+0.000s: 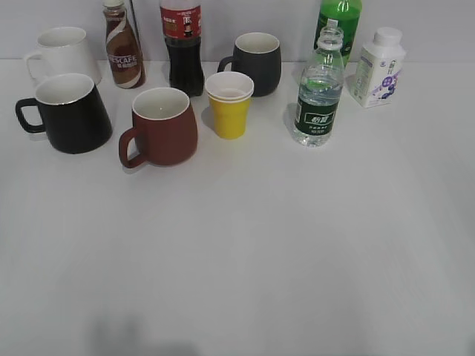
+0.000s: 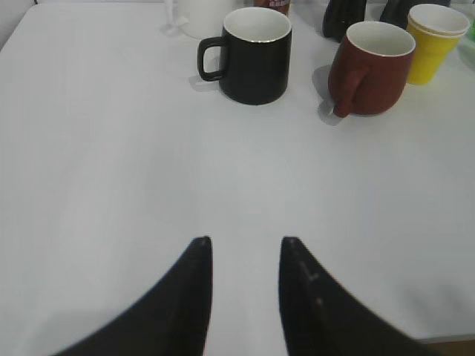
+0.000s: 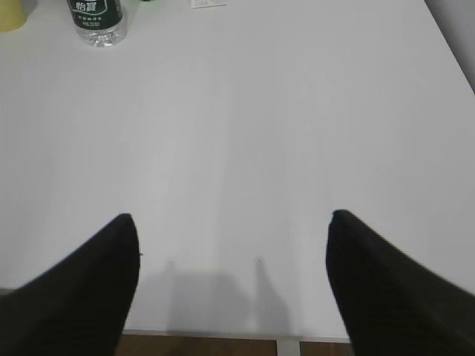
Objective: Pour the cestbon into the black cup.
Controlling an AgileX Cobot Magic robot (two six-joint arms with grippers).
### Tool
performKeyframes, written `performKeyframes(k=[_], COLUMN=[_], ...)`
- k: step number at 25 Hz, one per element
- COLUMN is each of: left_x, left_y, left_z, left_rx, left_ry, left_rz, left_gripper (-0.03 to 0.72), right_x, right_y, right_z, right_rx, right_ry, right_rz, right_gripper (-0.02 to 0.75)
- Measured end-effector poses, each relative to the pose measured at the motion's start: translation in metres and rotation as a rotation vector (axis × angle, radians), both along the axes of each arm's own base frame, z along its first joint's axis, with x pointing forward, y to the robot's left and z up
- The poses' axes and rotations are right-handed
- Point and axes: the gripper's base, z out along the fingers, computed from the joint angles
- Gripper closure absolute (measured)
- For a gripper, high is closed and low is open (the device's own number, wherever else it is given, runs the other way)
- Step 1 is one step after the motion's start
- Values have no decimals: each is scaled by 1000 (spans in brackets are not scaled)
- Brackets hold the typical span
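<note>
The cestbon (image 1: pixel 318 96), a clear ribbed bottle with a dark green label, stands upright at the back right of the white table; its lower part shows at the top left of the right wrist view (image 3: pixel 96 18). The black cup (image 1: pixel 70 113), glossy with a white inside, stands at the left, handle to the left; it also shows in the left wrist view (image 2: pixel 252 55). My left gripper (image 2: pixel 245 241) is open and empty over bare table near the front. My right gripper (image 3: pixel 234 219) is wide open and empty near the front edge. Neither gripper shows in the exterior view.
A brown-red mug (image 1: pixel 162 126), stacked yellow cup (image 1: pixel 229 104), dark grey mug (image 1: pixel 256 63), white mug (image 1: pixel 63 52), coffee bottle (image 1: pixel 123 48), cola bottle (image 1: pixel 183 44), green soda bottle (image 1: pixel 338 18) and white milk bottle (image 1: pixel 378 67) crowd the back. The table's front edge (image 3: pixel 223 335) lies under my right gripper.
</note>
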Motion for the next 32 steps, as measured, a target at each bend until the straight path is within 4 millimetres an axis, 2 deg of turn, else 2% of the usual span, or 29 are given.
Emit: performKeyframes(k=[32], left_x=[0], left_y=[0], left_z=[0], left_rx=[0], left_ry=[0], left_rz=[0], left_gripper=[452], right_x=[0], right_y=[0], right_z=[0], right_rx=[0], right_ry=[0], right_rz=[0], right_gripper=[150])
